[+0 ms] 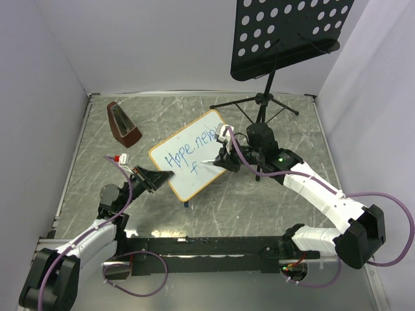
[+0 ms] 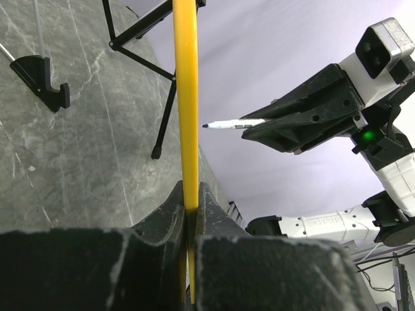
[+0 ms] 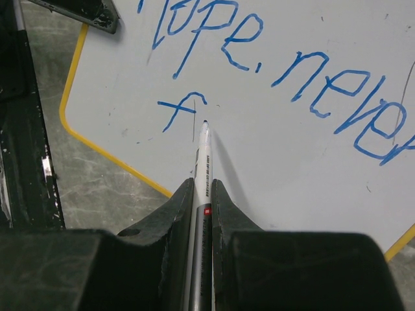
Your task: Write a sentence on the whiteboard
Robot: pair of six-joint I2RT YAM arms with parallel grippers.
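The whiteboard [image 1: 202, 180], white with a thin yellow frame, stands tilted at mid-table. My left gripper [image 1: 157, 177] is shut on its lower left edge; in the left wrist view the frame edge [image 2: 187, 97] runs up from between the jaws of this gripper [image 2: 192, 194]. The sentence [image 3: 272, 58] reads "Hope never" in blue, with a single "f" [image 3: 178, 107] below. My right gripper [image 3: 202, 184] is shut on a white marker [image 3: 203, 162]. The marker's tip sits just right of the "f", very close to the surface; I cannot tell if it touches.
A black perforated music stand [image 1: 292, 32] rises at the back, its tripod legs [image 1: 259, 103] just behind the board. A brown metronome [image 1: 122, 123] stands at the back left. A small red and white piece [image 1: 120, 159] is mounted on my left gripper. White walls enclose the table.
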